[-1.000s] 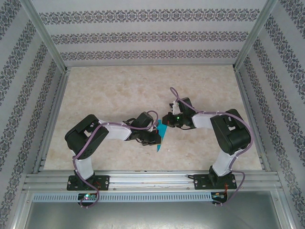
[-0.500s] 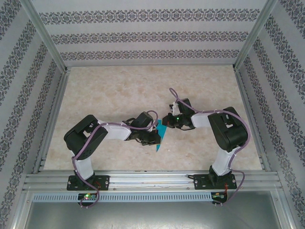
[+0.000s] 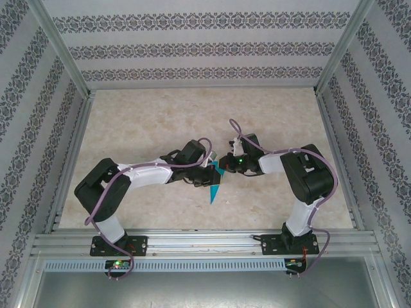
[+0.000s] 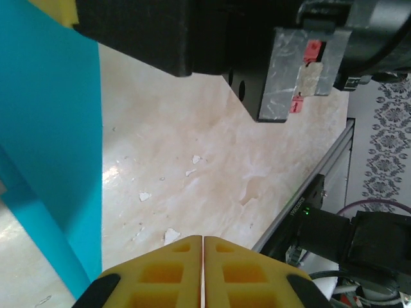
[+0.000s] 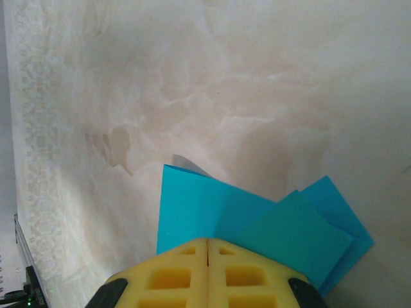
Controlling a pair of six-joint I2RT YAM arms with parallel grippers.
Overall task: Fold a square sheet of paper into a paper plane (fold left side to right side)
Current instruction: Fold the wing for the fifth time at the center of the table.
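Note:
The teal-blue sheet of paper (image 3: 214, 188), folded into a pointed shape, lies mid-table with its tip toward the near edge. My right gripper (image 3: 223, 168) is shut on its far end. In the right wrist view the yellow fingertips (image 5: 207, 242) are pressed together, and folded layers of the paper (image 5: 212, 205) fan out beyond them. My left gripper (image 3: 210, 172) hovers above the paper, shut with nothing between its pads (image 4: 203, 239). The paper (image 4: 58, 128) rises at the left of that view, under the right gripper's yellow finger (image 4: 54, 9).
The marble-patterned table (image 3: 160, 122) is walled by patterned panels on three sides. An aluminium rail (image 3: 205, 242) runs along the near edge by both arm bases. The right arm's black body (image 4: 192, 32) hangs close over the left gripper.
My left arm has stretched out and its gripper has moved up and away, off the paper, which now shows more. The right gripper has hardly moved.

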